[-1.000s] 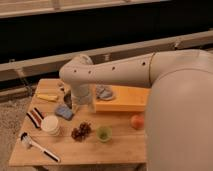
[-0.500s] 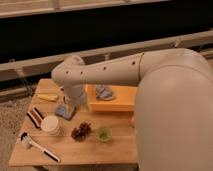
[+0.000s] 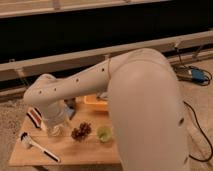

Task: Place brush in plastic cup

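Clearly, your tool (image 3: 56, 126) hung open and empty above the surface (image 3: 75, 152); you needed to centre it over the brush (image 3: 41, 149) handle, jaws square across, then lower.

A wooden table (image 3: 80, 152) fills the lower left of the frame. On it lie the brush (image 3: 40, 148) at lower left, a striped cloth (image 3: 34, 118) above it, a cream cup (image 3: 55, 131), a dark brown cluster (image 3: 81, 131), the plastic cup (image 3: 104, 133) and a yellow tray (image 3: 95, 103); the gripper (image 3: 55, 125) hangs just over the cream cup
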Motion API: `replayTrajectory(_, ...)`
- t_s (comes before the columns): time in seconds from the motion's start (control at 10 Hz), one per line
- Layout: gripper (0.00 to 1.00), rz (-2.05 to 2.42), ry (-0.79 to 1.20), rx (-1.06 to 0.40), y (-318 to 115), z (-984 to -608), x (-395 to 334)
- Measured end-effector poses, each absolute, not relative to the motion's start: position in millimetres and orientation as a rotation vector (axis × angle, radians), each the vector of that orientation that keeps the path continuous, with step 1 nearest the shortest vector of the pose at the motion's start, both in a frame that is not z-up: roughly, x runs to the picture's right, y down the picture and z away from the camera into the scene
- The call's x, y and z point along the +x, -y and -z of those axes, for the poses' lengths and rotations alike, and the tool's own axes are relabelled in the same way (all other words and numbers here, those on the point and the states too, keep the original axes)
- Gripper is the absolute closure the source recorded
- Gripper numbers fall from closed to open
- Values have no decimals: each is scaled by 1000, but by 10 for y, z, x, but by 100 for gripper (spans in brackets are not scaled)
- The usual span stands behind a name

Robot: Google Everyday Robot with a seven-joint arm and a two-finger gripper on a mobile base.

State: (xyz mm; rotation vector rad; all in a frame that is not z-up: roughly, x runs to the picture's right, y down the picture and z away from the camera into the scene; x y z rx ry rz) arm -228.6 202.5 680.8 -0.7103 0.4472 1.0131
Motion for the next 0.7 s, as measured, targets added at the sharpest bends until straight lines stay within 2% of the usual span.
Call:
replayTrajectory(0.3,35,-880,-413,-698,-2554,-6976,-2633)
replayTrajectory(0.7,35,-838,-405,-657,-2869,-7185,-2820)
